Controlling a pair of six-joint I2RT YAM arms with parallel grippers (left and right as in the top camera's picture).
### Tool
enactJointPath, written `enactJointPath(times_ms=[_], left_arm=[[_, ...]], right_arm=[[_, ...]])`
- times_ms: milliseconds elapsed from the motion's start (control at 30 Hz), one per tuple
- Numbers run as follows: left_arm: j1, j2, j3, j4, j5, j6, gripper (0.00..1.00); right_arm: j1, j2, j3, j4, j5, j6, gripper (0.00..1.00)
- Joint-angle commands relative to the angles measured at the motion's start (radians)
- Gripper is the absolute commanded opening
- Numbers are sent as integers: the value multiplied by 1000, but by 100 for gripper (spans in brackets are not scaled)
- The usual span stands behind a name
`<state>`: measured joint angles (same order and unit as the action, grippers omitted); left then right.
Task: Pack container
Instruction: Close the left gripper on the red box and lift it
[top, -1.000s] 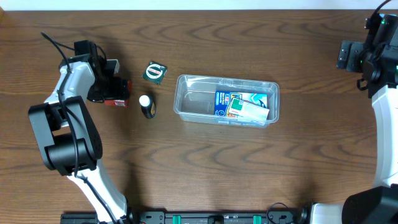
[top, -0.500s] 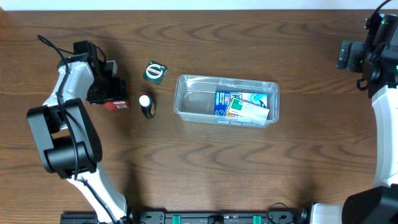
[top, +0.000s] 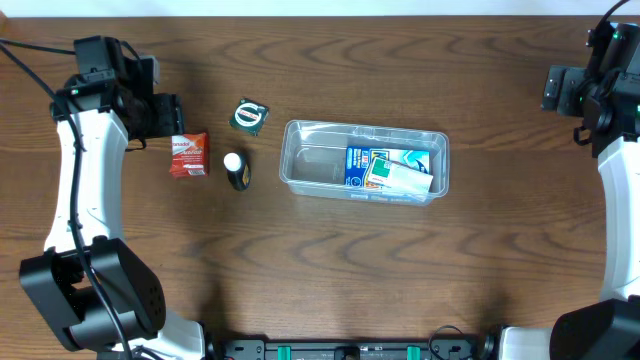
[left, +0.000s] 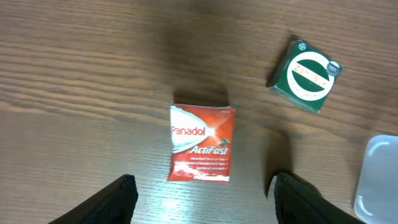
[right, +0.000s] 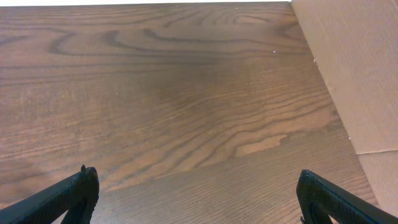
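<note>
where the left gripper (left: 205, 185) hangs over the brown wood-grain table (top: 330, 270), its two black fingers are spread wide with nothing held between them. in the left wrist view a small red cardboard panadol actifast box (left: 202, 144) lies flat on the table just ahead of the gap between the fingertips, touching neither. past that box and off toward the finger at the right of that view sits a dark green square box with a white ring logo (left: 306, 76), well apart from the red one. a small dark bottle with a white cap (top: 236, 170) stands on the far side of the red box from the gripper, partly hidden behind the right finger in the left wrist view.

the clear transparent plastic rectangular container (top: 312, 165) sits beyond the bottle from the left gripper, well out of its reach (only one rounded corner shows at the edge of the left wrist view). inside it, at the end farther from the left gripper, lie a blue and white flat box (top: 358, 165) and a white and green packet (top: 405, 180), overlapping; the nearer end is bare.

the right gripper (right: 198, 182) has its fingers spread wide too, gripping nothing, with only table ahead of it. a tan board (right: 354, 74) edges the table off to the right of its view. the container lies well apart from this gripper.
</note>
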<state>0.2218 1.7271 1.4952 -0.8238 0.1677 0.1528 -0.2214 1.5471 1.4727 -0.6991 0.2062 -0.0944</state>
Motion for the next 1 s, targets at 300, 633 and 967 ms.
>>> enactJointPath(times_ms=[300,633,967], left_arm=[[-25,198,14,-16,-56,-16,89],[-84,330,14,6,-95,10,90],[-80,345,14,14,-135,5,90]], right_arm=[[-8,-2,-2,-1,3,11,99],[-8,-2,-2,-1,3,11,99],[-8,-2,-2,-1,3,11,99]])
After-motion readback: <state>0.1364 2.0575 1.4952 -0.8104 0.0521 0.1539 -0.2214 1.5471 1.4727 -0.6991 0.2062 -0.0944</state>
